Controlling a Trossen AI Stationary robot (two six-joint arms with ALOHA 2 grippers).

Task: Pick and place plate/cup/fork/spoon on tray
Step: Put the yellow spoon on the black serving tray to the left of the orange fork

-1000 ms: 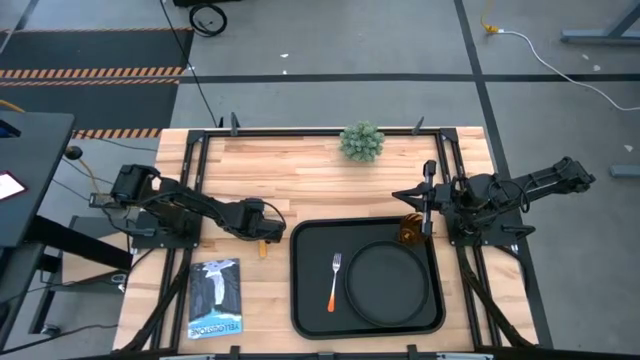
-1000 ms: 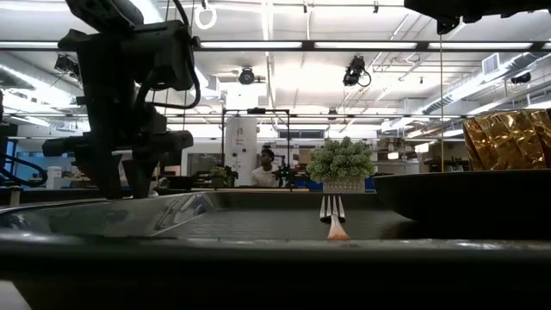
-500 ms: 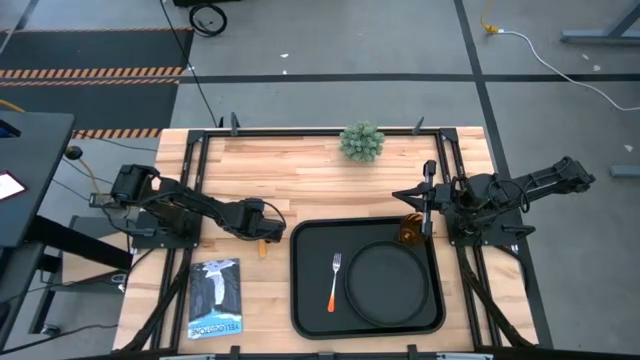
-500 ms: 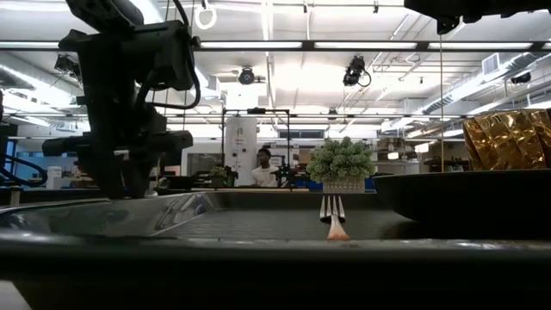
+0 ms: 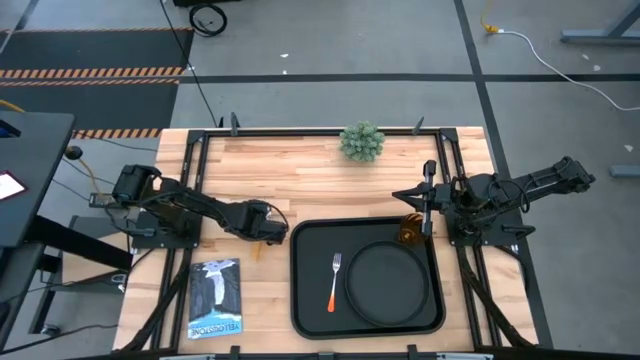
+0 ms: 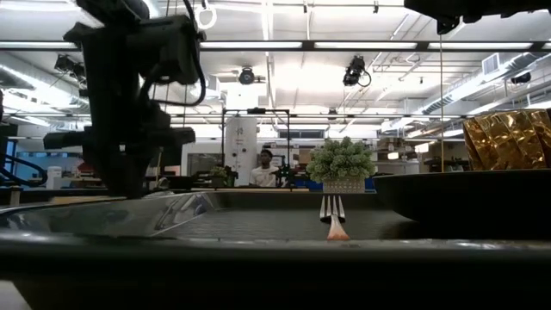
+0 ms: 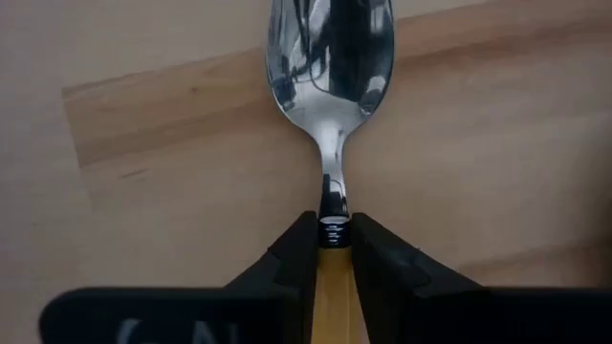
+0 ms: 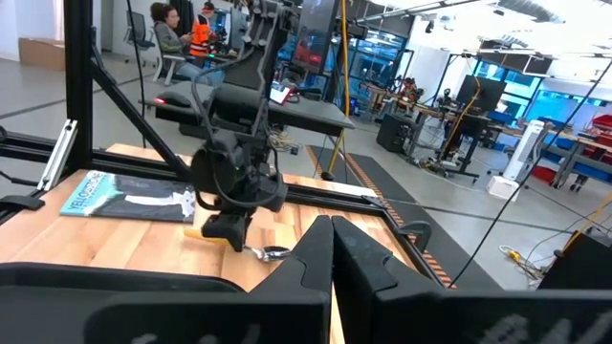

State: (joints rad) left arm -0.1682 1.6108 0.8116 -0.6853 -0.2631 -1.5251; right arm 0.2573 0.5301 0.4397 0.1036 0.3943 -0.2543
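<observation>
Your left end effector point(image 5: 268, 232) is clenched on the spoon point(image 7: 331, 57) by its orange handle, the silver bowl reaching out ahead of the fingertips over the bare bench point(image 5: 300, 175) — the tray point(image 5: 304, 290) lies just beside it, toward the right arm. On that tray sit the fork point(image 5: 333, 280) and the plate point(image 5: 385, 281). Your right end effector point(image 5: 427, 198) waits with fingers pressed together, the cup point(image 5: 409, 231) right below it in the tray's corner.

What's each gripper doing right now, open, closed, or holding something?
Left gripper: closed on the spoon handle, on the table left of the tray.
Right gripper: closed, empty, above the cup.
</observation>
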